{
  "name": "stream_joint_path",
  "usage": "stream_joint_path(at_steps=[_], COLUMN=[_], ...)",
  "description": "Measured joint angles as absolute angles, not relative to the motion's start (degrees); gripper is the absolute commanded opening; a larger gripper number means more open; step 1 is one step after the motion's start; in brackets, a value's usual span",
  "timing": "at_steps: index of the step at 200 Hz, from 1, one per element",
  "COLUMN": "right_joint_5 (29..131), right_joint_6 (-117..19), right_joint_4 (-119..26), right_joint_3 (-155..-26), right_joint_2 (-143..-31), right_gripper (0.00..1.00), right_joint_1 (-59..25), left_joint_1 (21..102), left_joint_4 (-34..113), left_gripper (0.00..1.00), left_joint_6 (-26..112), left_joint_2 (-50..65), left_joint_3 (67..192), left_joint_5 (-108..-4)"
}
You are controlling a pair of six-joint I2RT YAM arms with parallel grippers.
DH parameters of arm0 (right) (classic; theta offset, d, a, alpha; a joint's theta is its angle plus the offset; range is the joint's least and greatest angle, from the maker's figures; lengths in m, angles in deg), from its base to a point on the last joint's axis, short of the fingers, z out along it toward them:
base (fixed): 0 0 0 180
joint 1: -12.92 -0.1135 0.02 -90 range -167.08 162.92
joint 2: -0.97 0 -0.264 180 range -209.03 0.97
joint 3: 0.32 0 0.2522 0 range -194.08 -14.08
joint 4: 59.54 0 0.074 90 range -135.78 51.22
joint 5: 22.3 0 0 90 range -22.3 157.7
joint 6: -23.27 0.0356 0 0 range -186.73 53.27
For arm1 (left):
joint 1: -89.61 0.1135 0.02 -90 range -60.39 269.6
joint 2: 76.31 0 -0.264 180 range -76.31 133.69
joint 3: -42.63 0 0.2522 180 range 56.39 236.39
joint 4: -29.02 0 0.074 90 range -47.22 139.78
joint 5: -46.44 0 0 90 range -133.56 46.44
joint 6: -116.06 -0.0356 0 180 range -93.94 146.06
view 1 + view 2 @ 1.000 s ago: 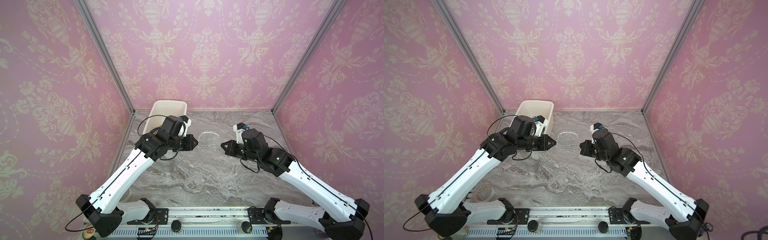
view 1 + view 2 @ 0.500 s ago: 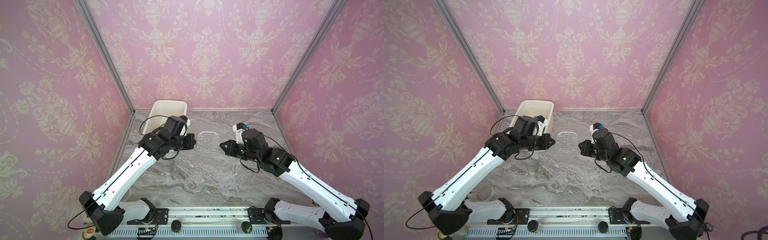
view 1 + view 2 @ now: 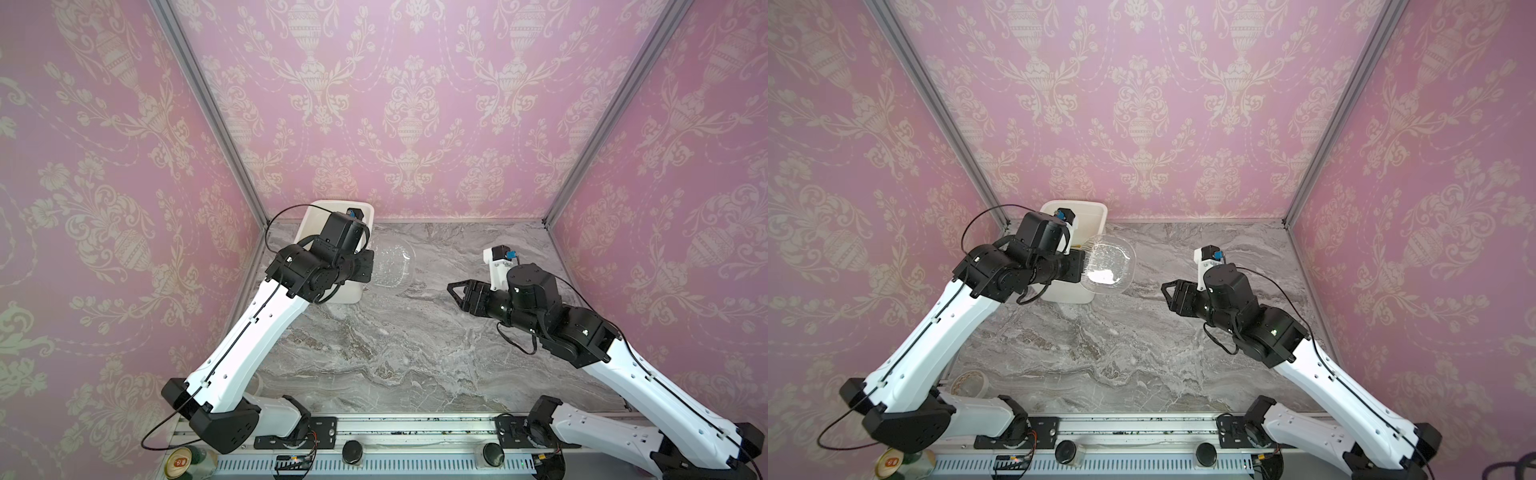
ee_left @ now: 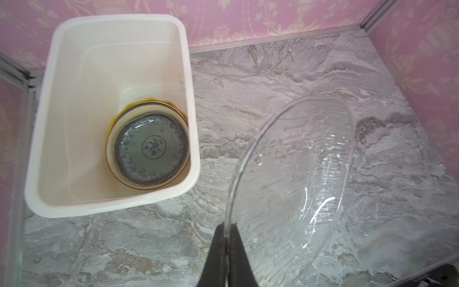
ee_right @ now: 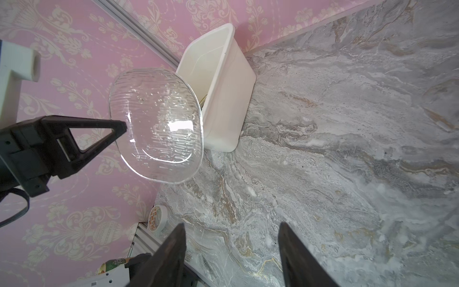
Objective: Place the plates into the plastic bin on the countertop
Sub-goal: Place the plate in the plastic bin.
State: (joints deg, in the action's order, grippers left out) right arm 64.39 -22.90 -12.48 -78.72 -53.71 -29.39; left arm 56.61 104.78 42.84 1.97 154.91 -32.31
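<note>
My left gripper [image 4: 226,227] is shut on the rim of a clear ribbed glass plate [image 4: 293,186], holding it tilted above the countertop [image 3: 415,340] just right of the plastic bin [image 4: 191,104]. Both top views show the plate [image 3: 1108,266] in the air beside the bin [image 3: 1096,216]. Inside the bin a small teal patterned plate [image 4: 151,149] tops a stack of pale plates with a yellow one [image 4: 111,124] underneath. My right gripper [image 5: 232,226] is open and empty. It hangs over the countertop well right of the plate [image 3: 392,266], with its jaws pointing at it.
The bin stands in the back left corner against the pink walls. A tape roll [image 3: 967,382] lies at the front left of the countertop. A can [image 3: 180,463] stands by the aluminium rail [image 3: 395,432] that holds the arm bases.
The right gripper opened, let go of the clear plate and drew back to the right. The left gripper closed on the plate's rim and carried it left and up toward the bin.
</note>
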Motion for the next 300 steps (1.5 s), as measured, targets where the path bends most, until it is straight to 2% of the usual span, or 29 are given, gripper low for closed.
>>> stream_joint_path(at_steps=[39,88,225,300], right_joint_5=[64.96,67.34,71.39,75.08], right_joint_6=[-23.27,-23.03,-22.97,-21.65], right_joint_4=[-10.8,-10.73,-12.72,-15.39], right_joint_3=[-75.24,-70.13,-65.96,-64.84], right_joint_2=[-53.51,-52.62,-52.05,-55.31], right_gripper=[0.6,0.6,0.6,0.59], right_joint_1=[-29.34,-29.32,-29.06,-28.69], left_joint_1=[62.01,70.36,77.97,81.16], left_joint_4=[107.44,108.32,103.29,99.01], left_gripper=[0.0,0.0,0.0,0.0], left_joint_6=[35.45,31.47,29.85,25.24], left_joint_2=[3.24,6.02,14.34,20.4], left_joint_3=[158.63,160.16,160.13,158.04], left_joint_5=[-23.68,-20.66,-23.88,-31.94])
